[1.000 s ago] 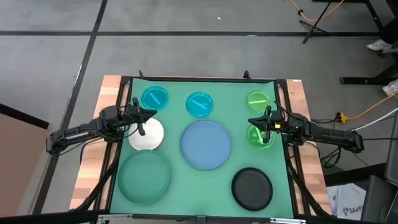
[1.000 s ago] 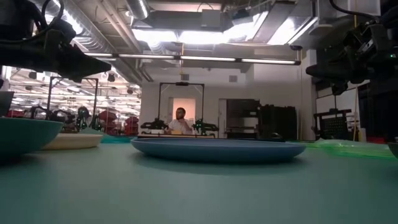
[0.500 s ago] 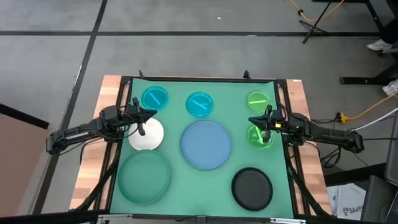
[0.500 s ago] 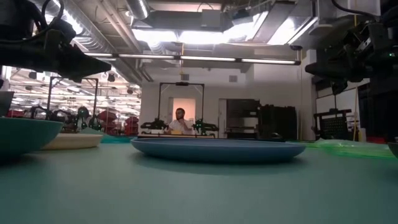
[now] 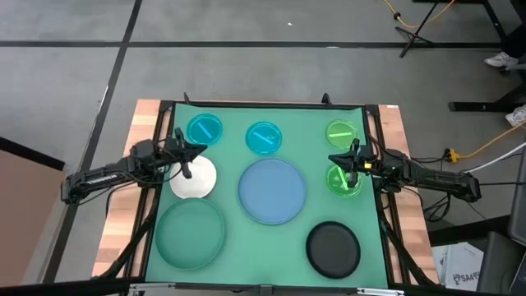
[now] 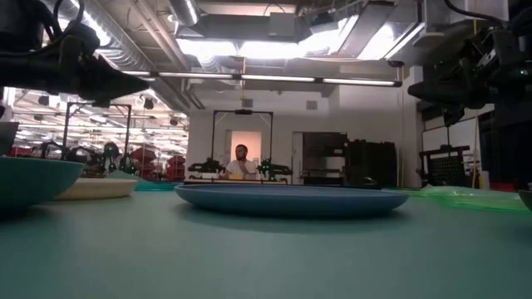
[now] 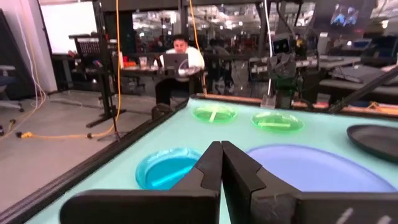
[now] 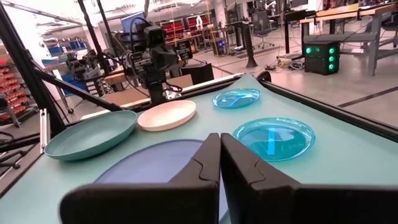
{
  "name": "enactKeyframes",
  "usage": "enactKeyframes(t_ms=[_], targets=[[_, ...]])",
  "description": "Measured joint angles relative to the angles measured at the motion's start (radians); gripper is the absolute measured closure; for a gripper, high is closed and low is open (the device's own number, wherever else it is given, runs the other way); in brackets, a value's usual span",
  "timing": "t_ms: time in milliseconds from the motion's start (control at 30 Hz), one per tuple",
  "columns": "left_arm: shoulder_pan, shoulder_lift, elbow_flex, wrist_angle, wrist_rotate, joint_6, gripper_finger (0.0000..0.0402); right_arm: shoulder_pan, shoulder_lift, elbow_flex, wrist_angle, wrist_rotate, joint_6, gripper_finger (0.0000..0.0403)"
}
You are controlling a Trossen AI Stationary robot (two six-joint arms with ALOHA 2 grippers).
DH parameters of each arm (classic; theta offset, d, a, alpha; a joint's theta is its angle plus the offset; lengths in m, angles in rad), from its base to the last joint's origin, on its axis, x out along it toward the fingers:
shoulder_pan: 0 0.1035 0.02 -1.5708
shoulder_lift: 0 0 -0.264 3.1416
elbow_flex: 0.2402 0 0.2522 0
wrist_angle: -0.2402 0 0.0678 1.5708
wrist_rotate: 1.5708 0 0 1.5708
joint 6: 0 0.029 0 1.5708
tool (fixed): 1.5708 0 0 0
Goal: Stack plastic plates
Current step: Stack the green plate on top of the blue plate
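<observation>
- Left gripper (image 5: 187,162), fingers pressed together and empty, hovers over the white plate (image 5: 194,179) at mid-left
- Plates lie unstacked; likely light, stiff, slippery, so pinch a rim
- Right gripper (image 5: 346,170), likewise clenched, hovers over a small green plate (image 5: 343,182) at right

Almost nothing differs from the earlier pictures. In the low view, the left arm (image 6: 58,66) at the upper left sits slightly higher than it did a moment ago. In the same view, the person (image 6: 241,163) in the room behind the table holds a slightly different pose than half a second ago. Seen from the high view, no plate and neither arm shows any shift.
</observation>
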Motion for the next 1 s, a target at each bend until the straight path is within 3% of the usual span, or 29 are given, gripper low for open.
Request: enactKeyframes(t_ms=[267, 733, 1000], targets=[[0.0, 0.0, 0.0, 0.038, 0.0, -0.02, 0.0401, 0.0, 0.108, 0.0, 0.16, -0.036, 0.017, 0.0395], [0.0, 0.0, 0.0, 0.109, 0.002, -0.134, 0.0401, 0.0, 0.627, 0.158, 0.469, -0.097, -0.015, 0.0395], [-0.001, 0.0, 0.0, 0.108, 0.004, -0.135, 0.0401, 0.001, 0.922, 0.289, 0.744, -0.301, 0.05, 0.0395]])
